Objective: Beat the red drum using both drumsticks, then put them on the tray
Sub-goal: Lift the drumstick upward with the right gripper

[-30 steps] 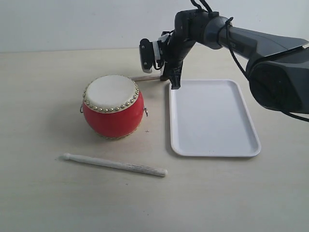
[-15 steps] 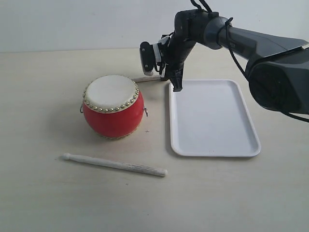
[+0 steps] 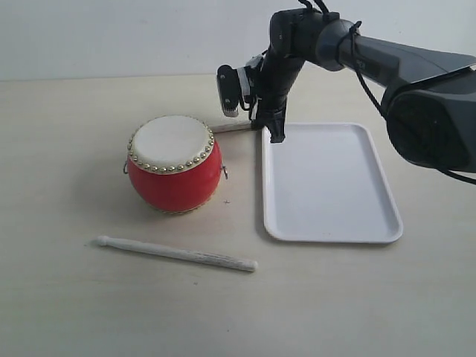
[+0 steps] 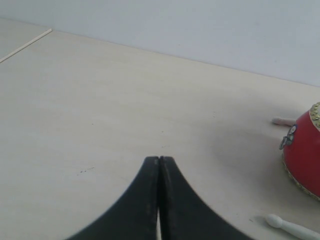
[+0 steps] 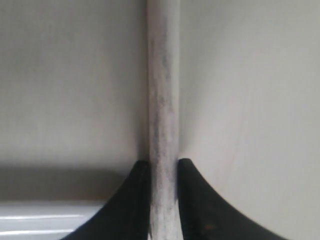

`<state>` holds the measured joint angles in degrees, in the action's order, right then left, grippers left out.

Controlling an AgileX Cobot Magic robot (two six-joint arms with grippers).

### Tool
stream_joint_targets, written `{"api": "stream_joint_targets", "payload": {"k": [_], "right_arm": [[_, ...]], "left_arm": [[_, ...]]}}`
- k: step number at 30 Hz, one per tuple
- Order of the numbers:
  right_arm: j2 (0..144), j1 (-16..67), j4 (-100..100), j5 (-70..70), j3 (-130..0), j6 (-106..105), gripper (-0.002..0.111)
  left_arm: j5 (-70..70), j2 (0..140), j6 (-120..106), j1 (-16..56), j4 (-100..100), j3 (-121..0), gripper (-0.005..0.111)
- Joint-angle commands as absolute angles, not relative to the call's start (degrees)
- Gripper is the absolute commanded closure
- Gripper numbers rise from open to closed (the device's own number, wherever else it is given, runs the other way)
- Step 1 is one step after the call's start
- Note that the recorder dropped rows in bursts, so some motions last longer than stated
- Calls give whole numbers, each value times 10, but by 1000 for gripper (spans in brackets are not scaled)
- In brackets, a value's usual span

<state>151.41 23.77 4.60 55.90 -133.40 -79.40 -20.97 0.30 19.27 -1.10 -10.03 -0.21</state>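
The red drum [image 3: 175, 165] stands upright left of the white tray [image 3: 327, 182]. One drumstick [image 3: 177, 253] lies flat on the table in front of the drum. The other drumstick [image 3: 230, 126] lies behind the drum, and my right gripper [image 3: 269, 128] is shut on its end beside the tray's far left corner. In the right wrist view this stick [image 5: 162, 100] runs straight out between the fingers of that gripper [image 5: 163, 162]. My left gripper [image 4: 159, 159] is shut on nothing, off to the side of the drum [image 4: 305, 155], and does not show in the exterior view.
The front drumstick's rounded tip [image 4: 287, 227] and the rear stick's tip [image 4: 283, 120] show either side of the drum in the left wrist view. A strip of the tray's rim [image 5: 50, 220] lies beside the right fingers. The right arm [image 3: 387, 59] reaches over the tray's far edge.
My right gripper and the stick it holds have shifted slightly toward the tray's corner. The drum, the tray and the front stick have not moved.
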Motion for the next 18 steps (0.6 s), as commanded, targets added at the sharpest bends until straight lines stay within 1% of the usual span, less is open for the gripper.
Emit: {"api": "stream_joint_targets", "payload": {"k": [1,9,13,18], "right_arm": [[1490,237,46,573,-1330,-776,108],[1474,237,78,567,-1330,-756,108],[1463,237,78,555,-1330,-690,108],[1430,236,76,583,-1330,-595,108]], "left_arm": [[-206,0,195,-12,-101,0,107],[-206,0,195,-12,-101,0,107],[-206,0,195,-12,-101,0,107],[-206,0,195,-12,-101,0,107]]}}
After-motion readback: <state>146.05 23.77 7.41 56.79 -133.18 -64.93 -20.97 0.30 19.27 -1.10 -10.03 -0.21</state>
